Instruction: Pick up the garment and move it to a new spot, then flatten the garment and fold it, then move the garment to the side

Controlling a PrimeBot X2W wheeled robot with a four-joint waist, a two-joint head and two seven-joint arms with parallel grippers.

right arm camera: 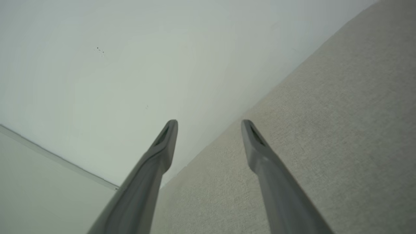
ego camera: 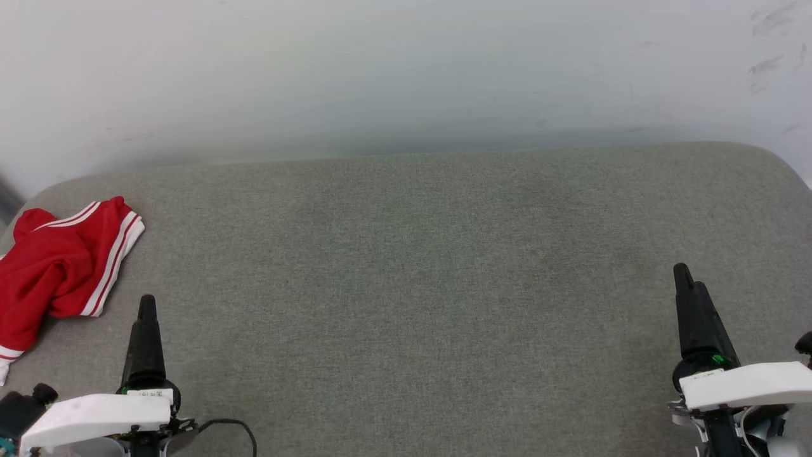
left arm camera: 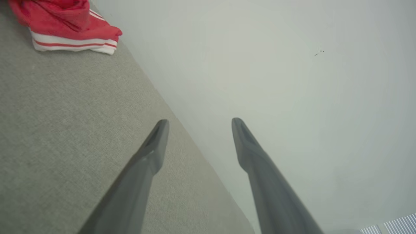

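We can't see the whole red jersey [ego camera: 60, 266]: the head view's left edge chops it off, and it's so bunched up we can't tell front from back. The left wrist view clips it at the top edge too. A ribbed white thing [left arm camera: 395, 224] pokes into that view's bottom right corner, too cropped to name. The wall specks [left arm camera: 319, 52]? Too tiny to tell.

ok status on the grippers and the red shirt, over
Left gripper open, empty. Right gripper open, empty. Garment bunched at the left edge of the grey pad, untouched. Plain grey pad between it and left gripper.
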